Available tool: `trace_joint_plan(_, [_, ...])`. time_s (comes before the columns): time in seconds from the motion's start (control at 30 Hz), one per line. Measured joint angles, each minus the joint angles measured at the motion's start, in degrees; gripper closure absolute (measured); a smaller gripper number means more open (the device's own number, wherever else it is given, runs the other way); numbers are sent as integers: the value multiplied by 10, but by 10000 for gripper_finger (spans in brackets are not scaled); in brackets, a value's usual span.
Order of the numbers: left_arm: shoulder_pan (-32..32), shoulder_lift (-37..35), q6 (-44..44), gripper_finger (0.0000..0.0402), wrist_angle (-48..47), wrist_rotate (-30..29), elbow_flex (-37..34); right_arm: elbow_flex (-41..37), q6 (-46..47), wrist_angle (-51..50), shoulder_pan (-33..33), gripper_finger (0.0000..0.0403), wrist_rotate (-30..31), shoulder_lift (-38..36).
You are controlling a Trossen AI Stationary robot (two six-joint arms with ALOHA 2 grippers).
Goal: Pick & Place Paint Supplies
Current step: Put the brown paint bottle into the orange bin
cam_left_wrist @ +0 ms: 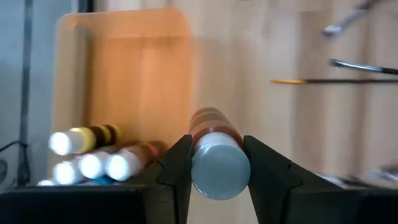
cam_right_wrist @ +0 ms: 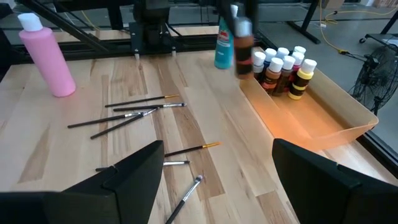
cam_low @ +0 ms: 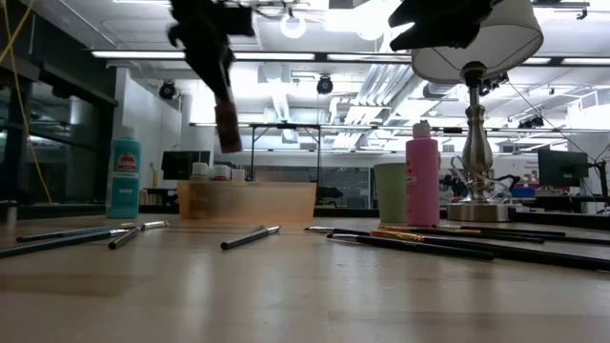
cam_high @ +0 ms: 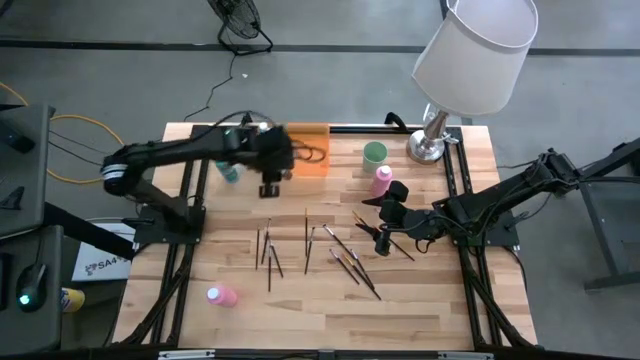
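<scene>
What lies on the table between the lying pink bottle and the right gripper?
In the high view, loose paintbrushes lie on bare wood between the pink bottle and the right gripper.

The high view looks straight down on the whole pale wooden table point(cam_high: 330, 300). The low view sits at tabletop level, facing across it into the room. Each wrist view looks forward past its own fingers — the left close above the translucent orange tray point(cam_left_wrist: 124, 81), the right from farther off; both share it.
</scene>
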Motion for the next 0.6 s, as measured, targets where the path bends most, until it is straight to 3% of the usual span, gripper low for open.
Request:
trace_joint_plan(0.3, [98,144,-21,287,16,-6,92,0,-2,0,0,110,0,0])
trace_joint_plan(0.43, [137,181,-55,287,26,-28,107,0,-2,0,0,110,0,0])
trace_joint_plan(0.6, [185,204,-81,287,54,-3,108,0,0,0,0,110,0,0])
